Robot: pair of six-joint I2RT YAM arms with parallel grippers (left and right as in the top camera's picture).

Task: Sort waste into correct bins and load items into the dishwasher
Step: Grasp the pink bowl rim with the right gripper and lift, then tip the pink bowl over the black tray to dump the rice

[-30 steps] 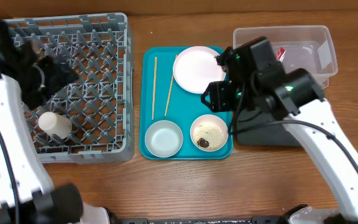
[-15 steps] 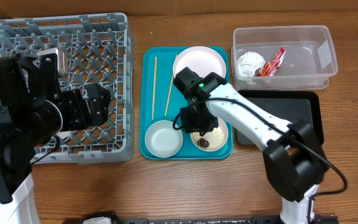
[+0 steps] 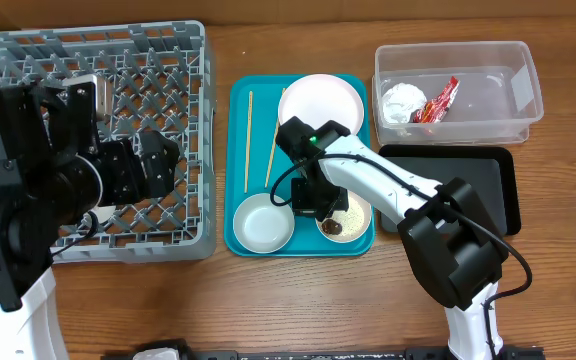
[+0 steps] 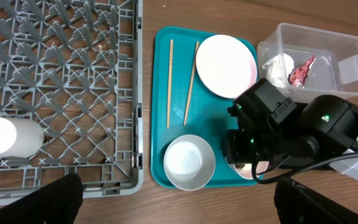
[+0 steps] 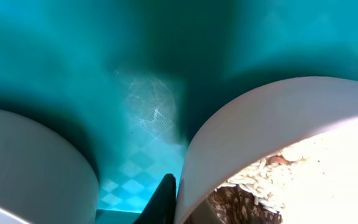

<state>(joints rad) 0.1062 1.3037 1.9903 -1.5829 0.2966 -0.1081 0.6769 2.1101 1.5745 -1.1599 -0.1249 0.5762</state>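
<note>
Moved: right gripper, from above the teal tray down into it. Its jaws are pinched on the rim of the rice bowl. Left gripper: jaws wide, empty, over the dish rack. Handling: lift level, then tip slowly, probably over the black tray.

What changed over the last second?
Right end effector moved from above the teal tray down to the rice bowl and closed on its rim. Left end effector shifted right over the dish rack, open. Unmoved: cup in the rack; plate, chopsticks, empty bowl on the teal tray; red wrapper and paper wad in the tub.
</note>
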